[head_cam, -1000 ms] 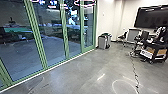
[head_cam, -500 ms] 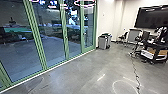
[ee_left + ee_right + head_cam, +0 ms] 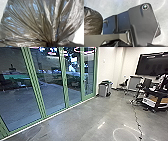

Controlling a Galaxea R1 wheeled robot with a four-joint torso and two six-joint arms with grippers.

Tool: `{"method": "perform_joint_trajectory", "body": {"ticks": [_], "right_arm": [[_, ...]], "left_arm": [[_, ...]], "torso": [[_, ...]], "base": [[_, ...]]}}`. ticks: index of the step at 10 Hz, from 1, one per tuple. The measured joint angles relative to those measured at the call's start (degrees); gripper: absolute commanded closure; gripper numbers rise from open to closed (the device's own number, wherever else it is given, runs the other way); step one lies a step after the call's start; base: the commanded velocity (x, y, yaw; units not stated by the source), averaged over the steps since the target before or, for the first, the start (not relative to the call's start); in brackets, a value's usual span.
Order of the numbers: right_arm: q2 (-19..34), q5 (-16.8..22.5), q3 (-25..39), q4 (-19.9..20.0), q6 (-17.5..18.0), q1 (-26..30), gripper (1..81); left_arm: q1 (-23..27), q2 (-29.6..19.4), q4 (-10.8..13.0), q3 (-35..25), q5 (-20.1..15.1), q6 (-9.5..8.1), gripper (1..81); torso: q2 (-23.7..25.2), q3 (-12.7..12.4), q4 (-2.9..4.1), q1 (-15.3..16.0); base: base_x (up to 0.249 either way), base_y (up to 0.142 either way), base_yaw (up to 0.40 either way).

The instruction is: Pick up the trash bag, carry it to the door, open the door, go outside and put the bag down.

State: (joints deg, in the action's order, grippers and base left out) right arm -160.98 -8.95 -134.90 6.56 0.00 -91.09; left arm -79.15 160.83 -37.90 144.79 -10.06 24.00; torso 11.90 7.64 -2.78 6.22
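Head view, green-framed glass doors [image 3: 66, 88], grey bin [image 3: 103, 90], cable [image 3: 136, 122] across floor [image 3: 82, 122]

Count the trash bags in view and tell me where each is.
1. The trash bag is close before the left wrist camera, drawn into folds; the right wrist view seems to catch part of the same bag. Others may be hidden behind it.

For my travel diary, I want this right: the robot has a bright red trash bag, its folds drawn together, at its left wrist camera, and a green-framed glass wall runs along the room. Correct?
Not quite: the trash bag is grey and shiny, not bright red, as the left wrist view shows. Its folds do draw together, and the green-framed glass wall is right.
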Motion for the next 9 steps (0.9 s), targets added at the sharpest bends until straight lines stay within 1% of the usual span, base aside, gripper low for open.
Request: {"method": "perform_joint_trajectory", "body": {"ticks": [4, 9], "right_arm": [[0.0, 0.0, -0.13, 0.0, 0.0, 0.13, 1.0], [-0.05, -0.02, -0.22, 0.0, 0.0, 0.43, 1.0]], "left_arm": [[0.0, 0.13, 0.0, 0.0, 0.0, -0.02, 81.1], [0.29, 0.15, 0.0, -0.02, 0.0, 0.0, 81.1]], "torso": [[0.0, 0.0, 0.0, 0.0], [0.0, 0.02, 0.0, 0.02]], "base": [[0.141, 0.0, 0.0], [0.141, -0.063, 0.0]]}}
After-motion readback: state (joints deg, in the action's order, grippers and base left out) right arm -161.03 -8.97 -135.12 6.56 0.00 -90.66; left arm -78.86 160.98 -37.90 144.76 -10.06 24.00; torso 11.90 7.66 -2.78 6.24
